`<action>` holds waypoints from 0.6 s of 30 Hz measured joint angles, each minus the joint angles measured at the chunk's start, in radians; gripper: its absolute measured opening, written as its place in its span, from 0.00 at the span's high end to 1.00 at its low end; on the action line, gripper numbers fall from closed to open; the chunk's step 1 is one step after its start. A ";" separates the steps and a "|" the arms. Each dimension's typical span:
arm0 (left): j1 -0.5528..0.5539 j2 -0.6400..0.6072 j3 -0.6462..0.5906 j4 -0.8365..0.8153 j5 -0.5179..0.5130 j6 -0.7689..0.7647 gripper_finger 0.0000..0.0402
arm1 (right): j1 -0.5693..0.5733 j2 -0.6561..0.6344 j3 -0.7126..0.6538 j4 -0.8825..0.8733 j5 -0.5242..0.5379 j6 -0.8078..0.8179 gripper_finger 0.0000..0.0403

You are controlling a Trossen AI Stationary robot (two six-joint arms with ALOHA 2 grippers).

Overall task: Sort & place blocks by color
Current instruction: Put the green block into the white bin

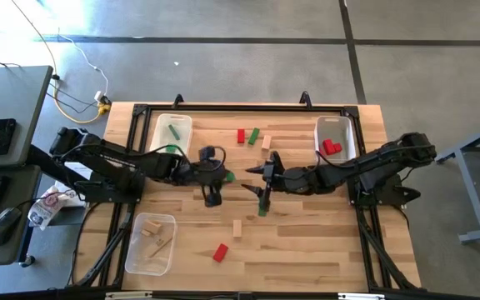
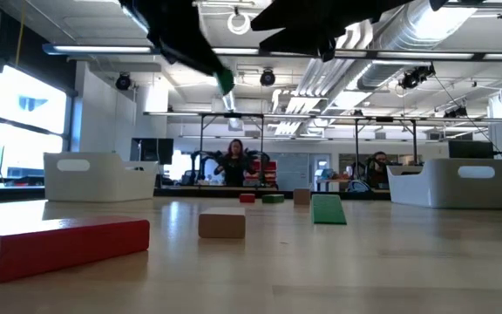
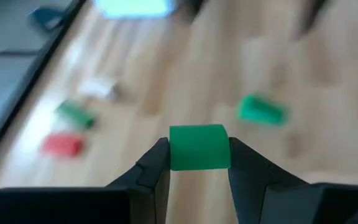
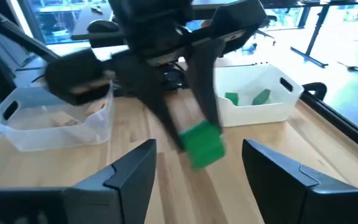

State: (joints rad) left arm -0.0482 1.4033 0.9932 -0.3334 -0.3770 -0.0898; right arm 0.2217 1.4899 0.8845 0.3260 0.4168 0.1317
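Left fingers [image 3: 160, 168] grasping green block [image 3: 198, 147], right fingers [image 4: 138, 168] released, green blocks [image 1: 173, 131] in bin [image 1: 158, 125], red blocks [image 1: 332, 147] in right bin [image 1: 348, 125]

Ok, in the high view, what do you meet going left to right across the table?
Wood-piece bin and green-block bin → left gripper holding a green block → red block → green block → right gripper → red-block bin.
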 joint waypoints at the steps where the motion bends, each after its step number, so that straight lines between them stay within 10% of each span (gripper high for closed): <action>1: 0.012 -0.007 0.000 -0.039 -0.028 0.000 0.75 | -0.005 0.000 0.000 0.000 0.000 0.000 0.44; 18: 0.217 -0.151 -0.001 -0.406 -0.285 -0.022 0.75 | -0.133 0.000 0.000 -0.031 -0.005 0.002 0.44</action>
State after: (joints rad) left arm 0.1689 1.2520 0.9920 -0.7390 -0.6616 -0.1122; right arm 0.0886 1.4899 0.8845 0.2953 0.4122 0.1337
